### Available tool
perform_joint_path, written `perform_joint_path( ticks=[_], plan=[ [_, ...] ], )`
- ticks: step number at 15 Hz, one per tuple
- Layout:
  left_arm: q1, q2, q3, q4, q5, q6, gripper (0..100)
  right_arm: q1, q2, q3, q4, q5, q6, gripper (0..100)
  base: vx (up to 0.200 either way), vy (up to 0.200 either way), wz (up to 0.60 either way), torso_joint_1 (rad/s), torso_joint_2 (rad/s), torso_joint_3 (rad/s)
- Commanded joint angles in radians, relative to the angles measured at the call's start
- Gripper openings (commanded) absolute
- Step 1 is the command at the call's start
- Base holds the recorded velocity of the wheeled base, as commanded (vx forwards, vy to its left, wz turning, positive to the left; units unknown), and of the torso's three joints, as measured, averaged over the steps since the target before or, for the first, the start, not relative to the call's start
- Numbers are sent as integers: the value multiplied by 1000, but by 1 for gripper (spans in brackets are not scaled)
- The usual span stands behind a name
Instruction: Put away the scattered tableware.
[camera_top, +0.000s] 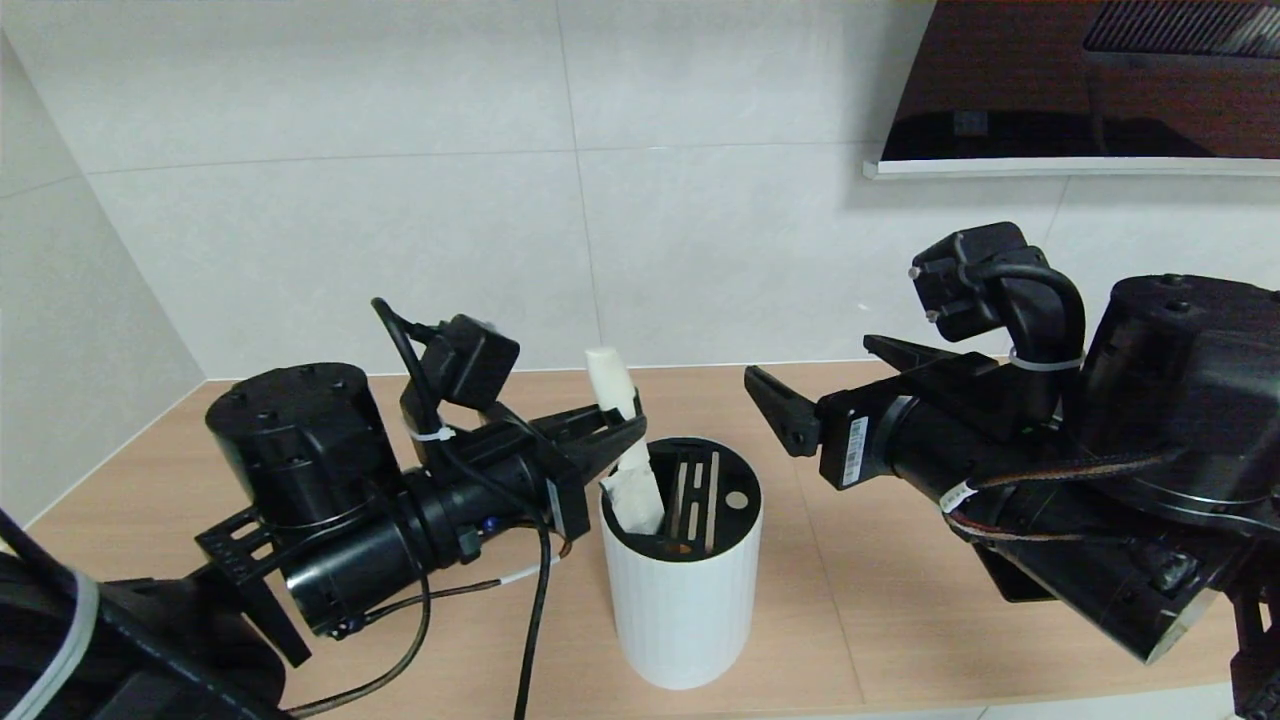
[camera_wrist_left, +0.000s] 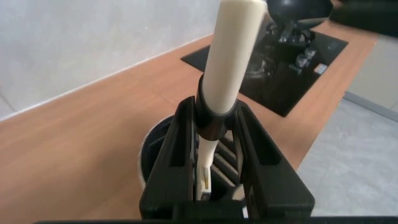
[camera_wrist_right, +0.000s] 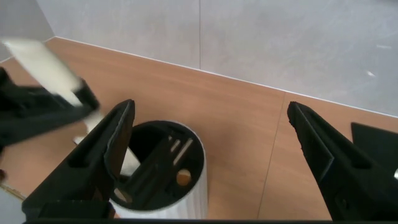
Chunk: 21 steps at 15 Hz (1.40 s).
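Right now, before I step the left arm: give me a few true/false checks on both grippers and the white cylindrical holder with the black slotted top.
1. The left gripper is shut on the cream-handled utensil. True.
2. The right gripper is shut on a spoon. False: its jaws are wide open and hold nothing.
3. The utensil's lower end is inside the top of the white cylindrical holder. True.
4. The holder lies on its side on the wooden countertop. False: it stands upright.
5. The right gripper is on the holder's right side, apart from it. True.
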Motion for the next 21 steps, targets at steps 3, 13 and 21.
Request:
perform_joint_path(
  ticks=[3,13,21],
  plan=[
    [-9,88,7,-50,6,-1,0,0,3,0,0,1,-1,100,0,0,0,0,0,0],
    [-32,97,15,-52,35,-1,0,0,10,0,0,-1,-1,100,0,0,0,0,0,0],
    [-32,92,14,-52,64,-2,100,0,10,0,-2,-1,-1,100,0,0,0,0,0,0]
  ],
)
